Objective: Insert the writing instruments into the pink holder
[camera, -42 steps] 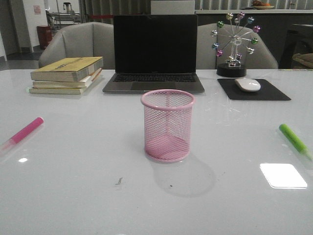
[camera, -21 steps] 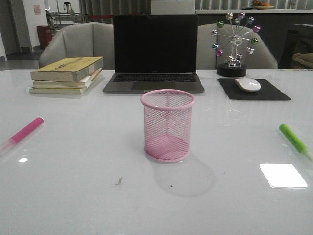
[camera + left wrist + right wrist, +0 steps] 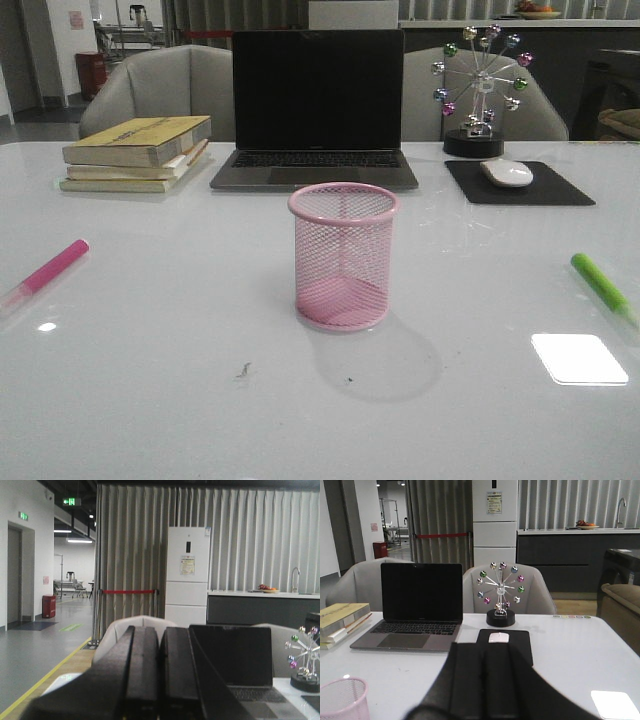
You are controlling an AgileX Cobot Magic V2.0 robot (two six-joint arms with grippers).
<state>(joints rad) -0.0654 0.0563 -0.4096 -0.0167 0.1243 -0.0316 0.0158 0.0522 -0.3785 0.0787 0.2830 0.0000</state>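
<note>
The pink holder stands upright and empty in the middle of the white table; its rim also shows in the right wrist view. A magenta-pink marker lies flat at the far left. A bright green marker lies flat at the far right. Neither arm appears in the front view. My left gripper is shut, its black fingers pressed together with nothing between them, pointing level over the table. My right gripper is likewise shut and empty.
An open laptop sits behind the holder. A stack of books lies back left. A white mouse on a black pad and a ferris-wheel ornament stand back right. Grey chairs sit beyond the table.
</note>
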